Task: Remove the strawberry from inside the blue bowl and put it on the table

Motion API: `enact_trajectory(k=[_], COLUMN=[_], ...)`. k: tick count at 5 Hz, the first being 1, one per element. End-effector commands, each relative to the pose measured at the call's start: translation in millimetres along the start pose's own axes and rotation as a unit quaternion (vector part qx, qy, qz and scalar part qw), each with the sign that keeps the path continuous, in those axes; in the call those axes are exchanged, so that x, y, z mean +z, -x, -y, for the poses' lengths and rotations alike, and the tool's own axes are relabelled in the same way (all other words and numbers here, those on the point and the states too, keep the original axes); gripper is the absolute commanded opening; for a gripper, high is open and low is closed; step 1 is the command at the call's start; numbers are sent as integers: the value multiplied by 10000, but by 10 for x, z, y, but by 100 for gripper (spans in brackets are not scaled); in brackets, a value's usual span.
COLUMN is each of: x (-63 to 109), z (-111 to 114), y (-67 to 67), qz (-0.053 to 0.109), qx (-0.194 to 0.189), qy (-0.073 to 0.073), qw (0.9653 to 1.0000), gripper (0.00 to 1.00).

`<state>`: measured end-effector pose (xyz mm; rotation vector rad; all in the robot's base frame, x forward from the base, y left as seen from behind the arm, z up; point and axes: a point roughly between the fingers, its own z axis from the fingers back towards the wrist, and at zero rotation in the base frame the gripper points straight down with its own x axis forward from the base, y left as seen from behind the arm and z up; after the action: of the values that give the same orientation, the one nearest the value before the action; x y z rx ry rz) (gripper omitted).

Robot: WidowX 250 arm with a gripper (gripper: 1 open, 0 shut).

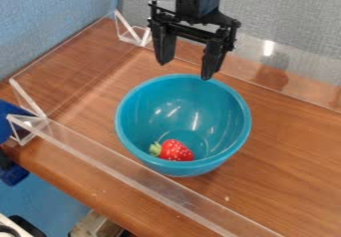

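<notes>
A pale grey-white wall (60, 2) rises behind the clear acrylic barrier panels (94, 151). White triangular plastic brackets (130, 27) prop those panels at the corners. Light glints on the far panel, right of the brackets.

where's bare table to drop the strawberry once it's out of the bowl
Bare table lies right of the blue bowl, up to the back clear wall. More is left of the bowl, toward the left wall. The front strip between bowl and near wall is tight. The strawberry sits inside the bowl; the open claw hangs above its back rim.
</notes>
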<state>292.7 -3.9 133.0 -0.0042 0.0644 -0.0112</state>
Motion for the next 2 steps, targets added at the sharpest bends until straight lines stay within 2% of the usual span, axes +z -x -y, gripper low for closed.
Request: enact_trajectory(k=[1, 2], x=[-66, -174], z=[10, 32], y=[32, 188], qz=[-55, -48], qx=[-111, -580], qy=[-1, -3], qw=[9999, 9983], gripper=[100, 100])
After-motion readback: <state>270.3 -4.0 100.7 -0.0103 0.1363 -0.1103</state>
